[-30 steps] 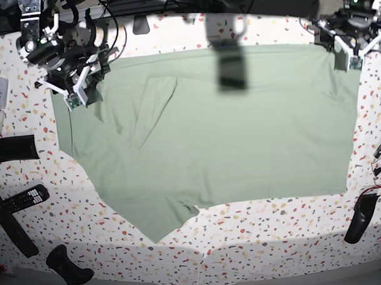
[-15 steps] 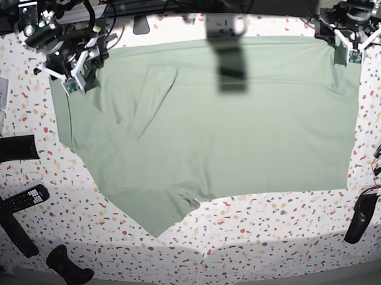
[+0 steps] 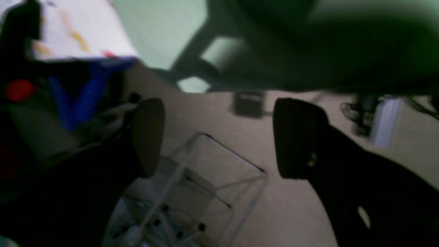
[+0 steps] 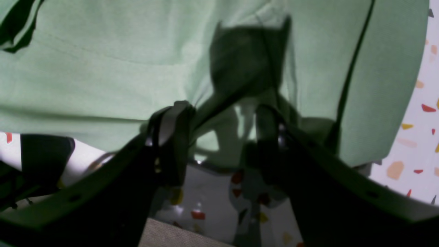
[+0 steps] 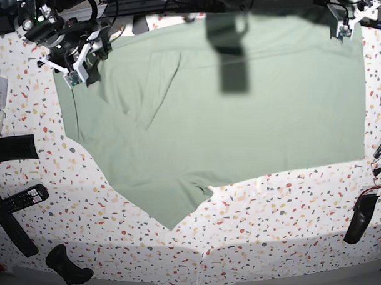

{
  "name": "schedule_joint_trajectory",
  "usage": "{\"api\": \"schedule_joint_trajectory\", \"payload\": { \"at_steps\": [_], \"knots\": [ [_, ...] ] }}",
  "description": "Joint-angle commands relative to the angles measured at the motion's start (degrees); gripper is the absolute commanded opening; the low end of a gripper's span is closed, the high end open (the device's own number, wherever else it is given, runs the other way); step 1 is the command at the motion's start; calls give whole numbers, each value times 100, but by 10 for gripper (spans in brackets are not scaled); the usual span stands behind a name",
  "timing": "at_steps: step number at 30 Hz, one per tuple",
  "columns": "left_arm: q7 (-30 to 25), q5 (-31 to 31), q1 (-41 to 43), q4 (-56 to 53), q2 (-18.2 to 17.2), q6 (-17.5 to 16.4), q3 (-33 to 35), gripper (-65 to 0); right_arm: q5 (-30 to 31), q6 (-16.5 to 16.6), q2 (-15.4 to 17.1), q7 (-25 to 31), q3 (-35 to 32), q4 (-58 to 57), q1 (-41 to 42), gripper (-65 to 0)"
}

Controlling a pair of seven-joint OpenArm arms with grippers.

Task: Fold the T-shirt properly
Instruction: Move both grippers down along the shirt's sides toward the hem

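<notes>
Remote control (image 5: 26, 198) on speckled table (image 5: 274, 221), left edge.

My left gripper (image 3: 219, 137) is wide open, holding nothing. My right gripper (image 4: 219, 137) pinches the T-shirt (image 5: 239, 116) edge at the desk's far corner.

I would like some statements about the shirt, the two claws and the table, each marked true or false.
1. The T-shirt lies spread over the speckled table. True.
2. The left claw is shut on the shirt. False: its jaws stand apart with nothing between them, and the floor shows through the gap.
3. The right claw has green cloth between its fingers. True.
4. A remote control lies on top of the shirt. False: it lies on the bare table, apart from the shirt.
5. The shirt is red. False: it is pale green.
</notes>
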Motion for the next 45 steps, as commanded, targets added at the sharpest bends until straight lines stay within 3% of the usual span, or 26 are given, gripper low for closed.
{"api": "schedule_joint_trajectory", "payload": {
  "at_steps": [1, 9, 15, 19, 24, 29, 37, 45],
  "knots": [
    [-87, 90, 37, 107, -66, 46, -48, -202, -28, -2, 63, -109, 31, 87, -31, -356],
    [-79, 297, 39, 199, -66, 70, -48, -202, -26, -2, 66, -44, 31, 87, -28, -356],
    [308, 590, 39, 1132, -68, 109, -48, -202, -26, -4, 63, -39, 31, 87, -26, -356],
    [278, 564, 37, 1517, -66, 109, -48, -202, -26, -2, 63, -39, 31, 87, -26, -356],
    [-289, 85, 35, 916, -66, 109, -48, -202, -26, -2, 63, -42, 31, 87, -26, -356],
    [-726, 59, -378, 249, -66, 109, -48, -202, -24, -4, 63, -39, 31, 87, -26, -356],
    [-656, 59, -1274, -367, -66, 15, -46, -202, -24, -2, 63, -96, 31, 87, -28, -356],
    [-354, 81, -1281, -793, -70, -46, -48, -202, -26, -4, 63, -225, 33, 87, -337, -356]
  ]
}}
